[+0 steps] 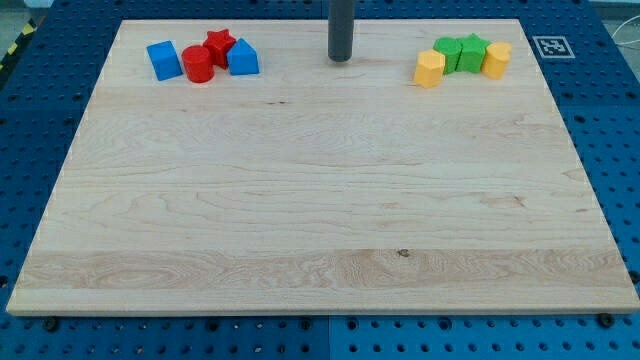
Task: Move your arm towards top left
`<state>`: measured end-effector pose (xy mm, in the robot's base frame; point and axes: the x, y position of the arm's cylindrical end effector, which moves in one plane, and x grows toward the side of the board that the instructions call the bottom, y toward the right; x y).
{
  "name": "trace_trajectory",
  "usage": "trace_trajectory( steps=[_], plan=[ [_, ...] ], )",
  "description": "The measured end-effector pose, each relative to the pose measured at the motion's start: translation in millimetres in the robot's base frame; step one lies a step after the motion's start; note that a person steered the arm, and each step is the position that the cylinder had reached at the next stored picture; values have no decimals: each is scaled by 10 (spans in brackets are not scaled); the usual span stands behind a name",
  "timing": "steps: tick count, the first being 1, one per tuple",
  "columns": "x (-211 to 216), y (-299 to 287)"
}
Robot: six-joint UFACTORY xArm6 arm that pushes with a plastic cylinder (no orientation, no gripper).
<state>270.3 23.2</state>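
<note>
So, camera view: wooden board (pixel 320 200) on a blue pegboard bench (pixel 40 130); my tip (pixel 340 58) sits near the view's top, roughly mid-width, touching no block. No jaws on this rig, just the rod, so nothing is held.

Top-left cluster, well apart from the tip on the view's left: blue cube (pixel 163 60), red cylinder (pixel 197 64), red star block (pixel 220 45), blue block w/ a peaked top (pixel 243 57); they look packed touching or nearly so.

Top-right cluster: yellow block (pixel 429 69), green block (pixel 449 54), second green block (pixel 472 50), second yellow block (pixel 497 59), shapes hard to call; also clear of the tip. A printed marker tag (pixel 552 46) sits at the board's top-right corner.

Target is the top-left corner region, past the red/blue group. Risk, as I judge it: a straight leftward slide runs right into the peaked blue block, shoving the whole group along or off the edge; hugging the top edge probably avoids it, but the gap above the red star block looks slim.
</note>
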Motion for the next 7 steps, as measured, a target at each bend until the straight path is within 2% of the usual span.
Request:
trace_trajectory(
  steps=[2, 3, 4, 6, 7],
  plan=[
    [-101, -70],
    [-324, -337],
    [-536, -932],
    [-638, -2098],
    [-490, -2164]
  ],
)
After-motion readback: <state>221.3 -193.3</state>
